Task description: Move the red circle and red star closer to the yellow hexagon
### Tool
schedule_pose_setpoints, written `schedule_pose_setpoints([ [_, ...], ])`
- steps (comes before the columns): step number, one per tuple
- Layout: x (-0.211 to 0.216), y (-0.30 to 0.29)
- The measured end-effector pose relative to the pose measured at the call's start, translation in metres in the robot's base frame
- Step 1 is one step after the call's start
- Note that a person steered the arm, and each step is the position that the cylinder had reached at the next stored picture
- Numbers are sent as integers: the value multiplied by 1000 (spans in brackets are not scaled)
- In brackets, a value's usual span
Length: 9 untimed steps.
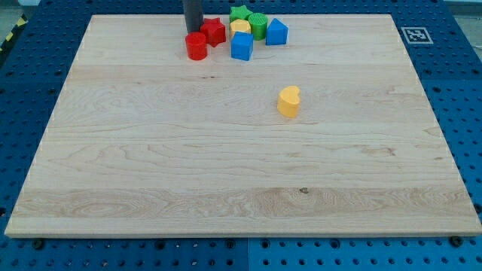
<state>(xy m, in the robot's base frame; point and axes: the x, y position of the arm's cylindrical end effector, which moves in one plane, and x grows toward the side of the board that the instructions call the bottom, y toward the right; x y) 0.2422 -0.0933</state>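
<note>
The red circle (196, 46) stands near the view's top, left of centre. The red star (214, 31) is just up and right of it, touching or nearly so. The yellow hexagon (240, 27) sits right of the star, in a tight cluster. My tip (193, 31) is at the bottom of the dark rod, just above the red circle and to the left of the red star, close to both.
A blue cube (242, 46) sits below the hexagon. A green star (240, 13), a green round block (257, 25) and a blue block (276, 31) fill the cluster. A yellow heart-like block (288, 102) stands alone lower right. A marker tag (415, 35) is at the board's top right.
</note>
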Motion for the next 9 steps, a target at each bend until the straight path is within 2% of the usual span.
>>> schedule_pose_setpoints([
  [2,50,-62],
  [3,81,-45],
  [6,86,-11],
  [9,65,68],
])
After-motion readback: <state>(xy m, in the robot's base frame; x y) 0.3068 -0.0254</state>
